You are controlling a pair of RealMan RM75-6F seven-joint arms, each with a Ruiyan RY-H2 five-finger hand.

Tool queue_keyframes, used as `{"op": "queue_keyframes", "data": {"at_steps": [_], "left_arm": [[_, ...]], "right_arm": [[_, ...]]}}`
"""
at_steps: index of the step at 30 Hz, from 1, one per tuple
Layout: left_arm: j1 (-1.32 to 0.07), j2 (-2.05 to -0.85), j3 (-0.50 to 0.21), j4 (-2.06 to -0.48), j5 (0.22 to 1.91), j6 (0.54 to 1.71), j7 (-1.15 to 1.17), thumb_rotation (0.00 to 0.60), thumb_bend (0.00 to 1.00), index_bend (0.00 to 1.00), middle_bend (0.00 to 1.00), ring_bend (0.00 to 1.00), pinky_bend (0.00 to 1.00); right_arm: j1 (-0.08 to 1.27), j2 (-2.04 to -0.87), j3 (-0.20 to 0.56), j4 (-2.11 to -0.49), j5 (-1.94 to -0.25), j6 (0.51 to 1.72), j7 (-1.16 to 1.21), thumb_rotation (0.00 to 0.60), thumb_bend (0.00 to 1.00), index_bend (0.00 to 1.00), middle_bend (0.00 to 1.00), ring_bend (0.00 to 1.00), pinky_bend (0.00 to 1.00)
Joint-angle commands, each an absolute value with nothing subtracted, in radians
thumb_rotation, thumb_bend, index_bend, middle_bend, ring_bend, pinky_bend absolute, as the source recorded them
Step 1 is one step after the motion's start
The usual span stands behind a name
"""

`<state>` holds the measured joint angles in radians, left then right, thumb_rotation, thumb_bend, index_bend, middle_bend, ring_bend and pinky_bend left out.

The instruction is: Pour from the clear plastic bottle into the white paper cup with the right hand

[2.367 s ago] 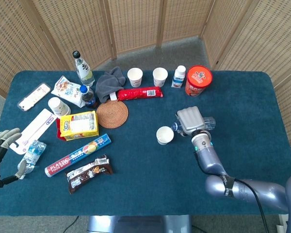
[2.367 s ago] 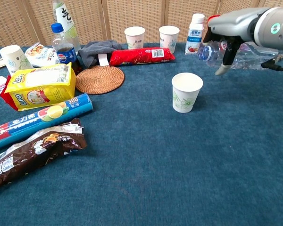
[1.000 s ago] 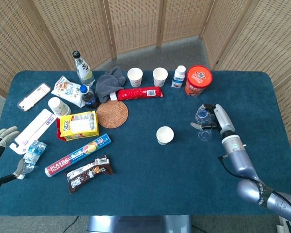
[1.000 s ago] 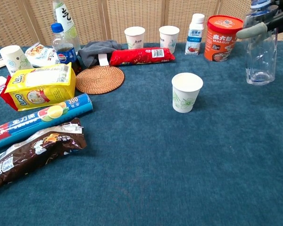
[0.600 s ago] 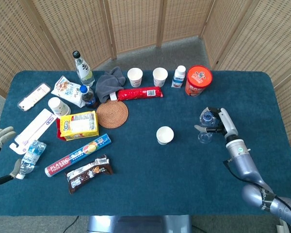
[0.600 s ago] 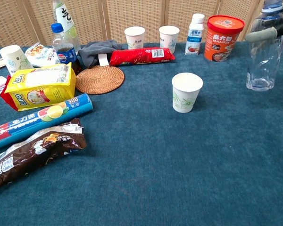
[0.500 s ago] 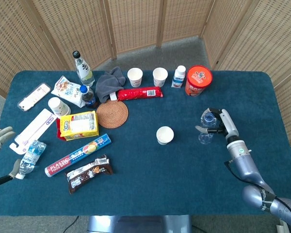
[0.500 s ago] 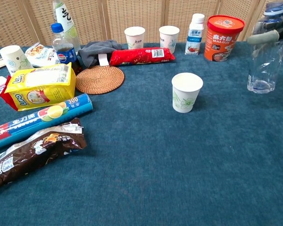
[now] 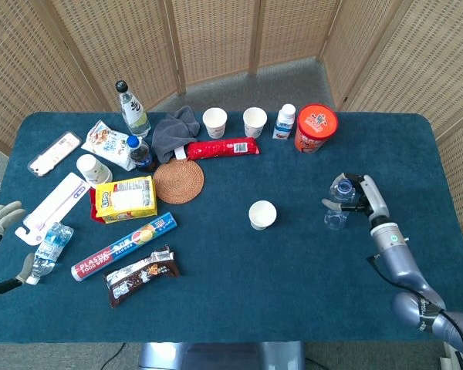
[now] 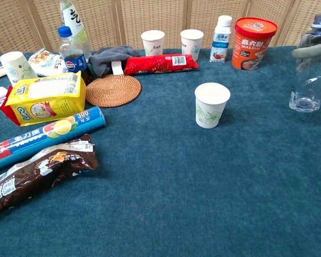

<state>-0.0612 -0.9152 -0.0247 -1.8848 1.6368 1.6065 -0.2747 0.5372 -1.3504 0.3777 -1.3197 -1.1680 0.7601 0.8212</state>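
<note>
The clear plastic bottle point(image 9: 338, 205) is held upright at the right of the head view, its long axis vertical, blue-capped neck uppermost. In the chest view its base is held just above the table point(image 10: 166, 182) at the far right edge of the frame, and its transparent body appears nearly empty.

The right hand point(image 9: 358, 197) is at the bottle's upper part on the side toward the right of the frame. One finger point(image 10: 309, 52) crosses the front of the bottle below the neck in the chest view. The hand grips the bottle, though the rest of the hand is cut off there and small in the head view.

The white paper cup point(image 9: 262, 214) stands upright with its mouth open near the centre of the frame, well apart from the bottle and to its left. Its inside shows plain white; the contents cannot be judged.

This is the governing relation: cup left of bottle, bottle left of the right hand, roughly in one line. Any further pour would need the bottle carried leftward and its neck tipped toward the cup.

The left hand point(image 9: 1, 223) sits at the lower left edge of the head view, fingers apart, holding nothing and far from both items.
</note>
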Motion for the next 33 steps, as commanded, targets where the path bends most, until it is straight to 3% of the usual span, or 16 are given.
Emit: {"op": "queue_keyframes", "data": {"at_steps": [1,33], "left_arm": [[-0.064,-0.915,-0.026,-1.888,1.637,1.603,-0.271,0.456,0.50,0.13,0.13,0.10,0.07],[-0.067,-0.895,-0.031,-1.915,1.643,1.598,-0.247,0.453,0.50,0.13,0.13,0.10,0.07]], "right_arm": [[0.554,-1.361,0.379,-1.273,-1.173,0.728,0.852,0.600,0.18,0.63,0.59,0.43,0.39],[0.576,-1.423,0.330,-1.036,-1.267,0.678,1.104,0.600,0.18,0.60,0.50,0.28,0.21]]}}
